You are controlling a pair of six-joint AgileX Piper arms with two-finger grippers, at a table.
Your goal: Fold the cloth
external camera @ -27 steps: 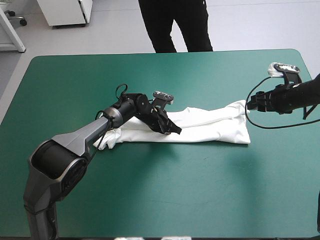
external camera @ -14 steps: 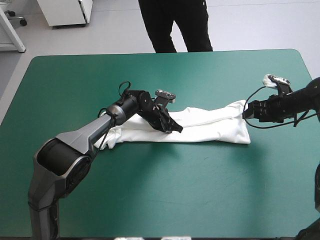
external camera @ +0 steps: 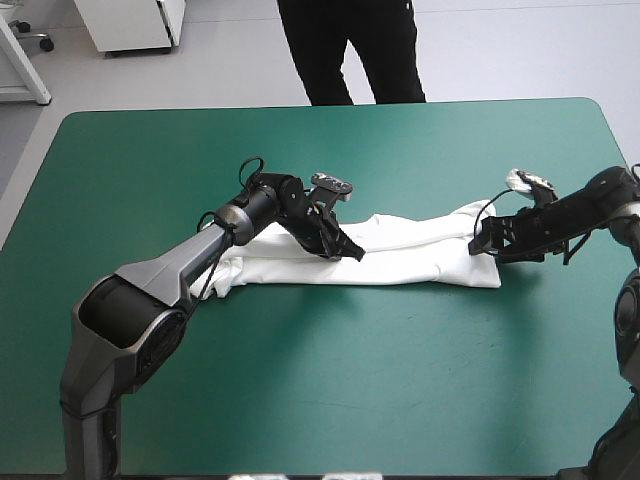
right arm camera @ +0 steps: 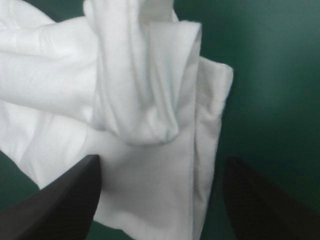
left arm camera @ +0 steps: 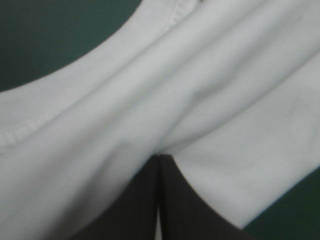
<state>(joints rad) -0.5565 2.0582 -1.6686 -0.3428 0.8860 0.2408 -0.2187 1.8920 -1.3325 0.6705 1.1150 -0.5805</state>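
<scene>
Table (external camera: pixel 330 400): its teal-green cover has rounded corners and fills most of the high view. The cover is bare all round the shirt, with the widest bare stretch on the near side.
T-shirt (external camera: pixel 425 258): white, folded into a long narrow band. It lies flat across the middle of the table, running from left to right. Its right end is squared off, and its left end is rumpled under my left arm.
My left claw (external camera: pixel 352 253): it is down on the band, left of the band's middle. It is clenched, the black fingers meeting in one point with nothing pinched at the tips. Creases fan out from that point.
My right claw (external camera: pixel 483 240): low at the band's right end and released, the black fingers standing wide apart. The shirt's end lies ahead of them and between them. I cannot tell whether they touch it.
Shirt's end, seen from my right wrist: a rolled fold lies on top of a flatter layer, with teal-green cover beyond it.
</scene>
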